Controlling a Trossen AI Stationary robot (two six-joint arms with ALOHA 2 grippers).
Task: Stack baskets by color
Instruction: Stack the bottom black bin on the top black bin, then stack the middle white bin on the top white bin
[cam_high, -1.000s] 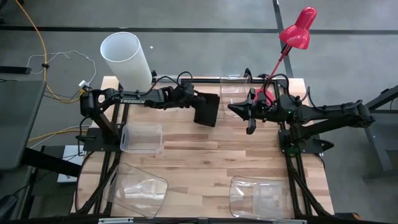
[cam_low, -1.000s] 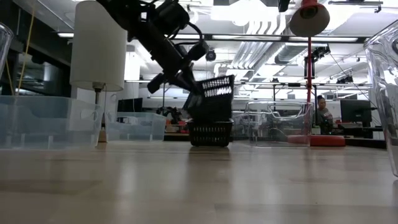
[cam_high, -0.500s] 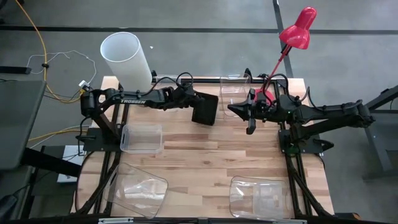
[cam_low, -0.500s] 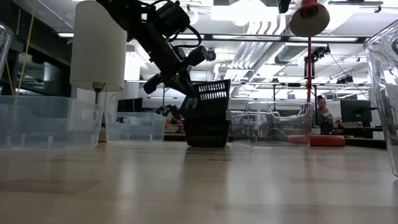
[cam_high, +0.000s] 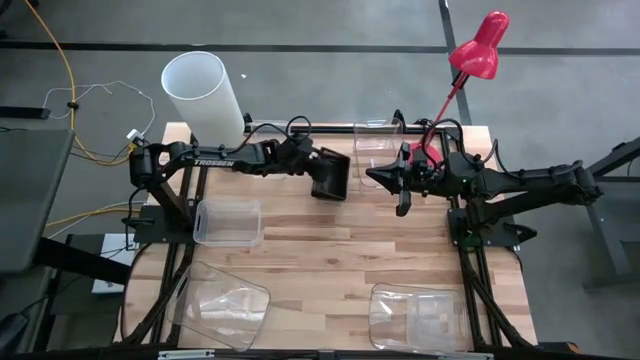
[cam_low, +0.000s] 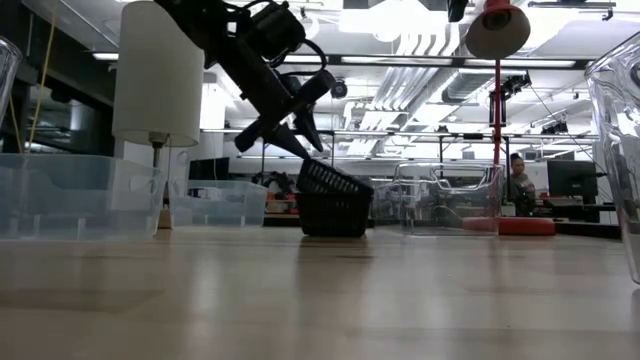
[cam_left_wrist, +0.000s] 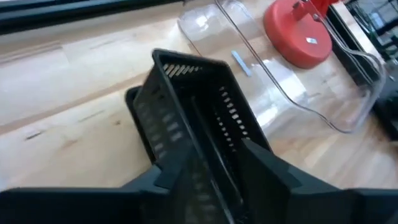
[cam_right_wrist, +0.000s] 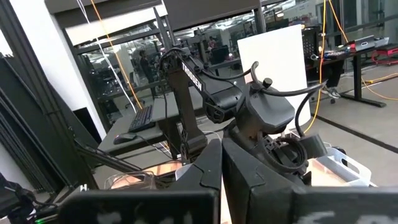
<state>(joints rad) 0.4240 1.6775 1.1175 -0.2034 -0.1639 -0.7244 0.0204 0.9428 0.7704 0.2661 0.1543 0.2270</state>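
Baskets, black (cam_high: 331, 176), nested at upper centre of high view; low view reveals the upper one (cam_low: 335, 178) tilted, left gripper (cam_low: 297, 128) spread just above, released. Right gripper (cam_high: 402, 195) clenched, empty, centre-right.

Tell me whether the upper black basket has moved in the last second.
Yes. In the low view the upper black basket has dropped and tipped onto the lower black basket, away from the lampshade.

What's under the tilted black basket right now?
A second black basket sits under the tilted black basket, which leans half into it. The lower basket's inside is covered.
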